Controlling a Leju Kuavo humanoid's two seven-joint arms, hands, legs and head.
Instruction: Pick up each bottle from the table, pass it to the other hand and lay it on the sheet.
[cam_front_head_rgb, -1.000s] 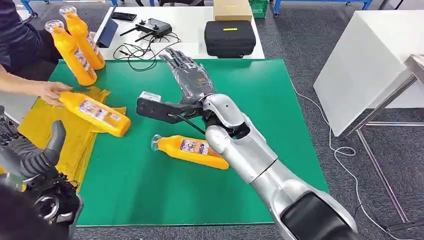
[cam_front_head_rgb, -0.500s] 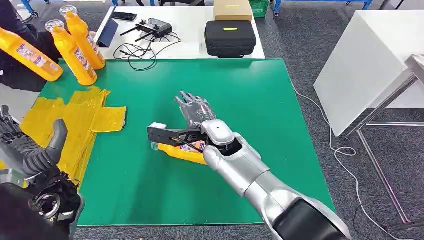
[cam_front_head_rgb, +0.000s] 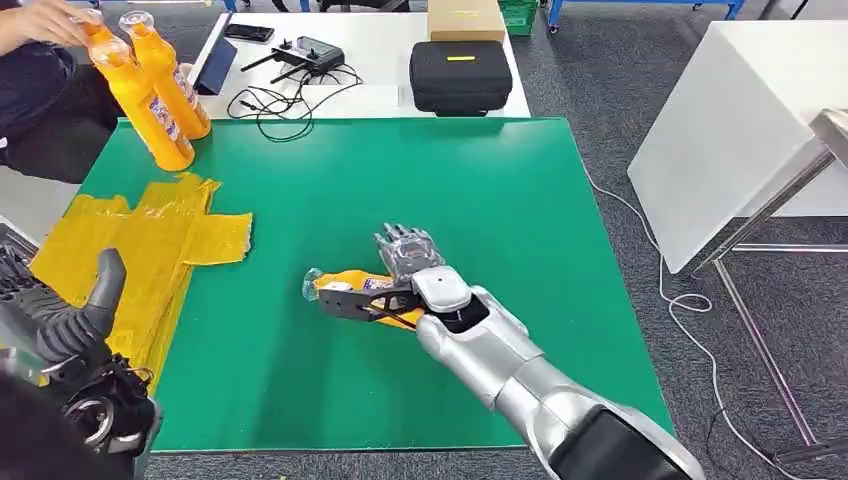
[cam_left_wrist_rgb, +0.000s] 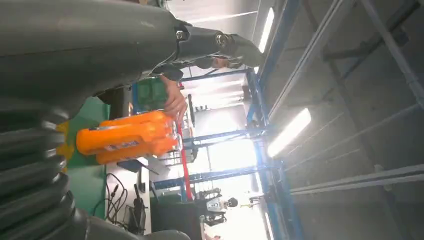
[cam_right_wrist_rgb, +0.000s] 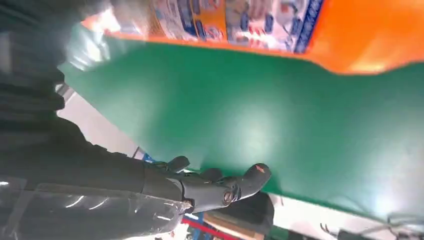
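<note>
Right hand (cam_front_head_rgb: 405, 252) over lying orange bottle (cam_front_head_rgb: 345, 287) on green table (cam_front_head_rgb: 520, 200), grasp unclear | left hand (cam_front_head_rgb: 60, 320) released, beside yellow sheet (cam_front_head_rgb: 160, 240).

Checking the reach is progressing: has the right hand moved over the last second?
Yes. The right hand drew back from the green mat's far side, toward the lying bottle.

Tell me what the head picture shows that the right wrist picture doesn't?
The head view alone takes in the yellow sheet, three standing bottles with a person's hand on one of them, the black case and the left hand. The right wrist view alone gives a close look at the lying bottle's label and at fingers spread apart from it. Both show the lying bottle, the green table and the right hand.
</note>
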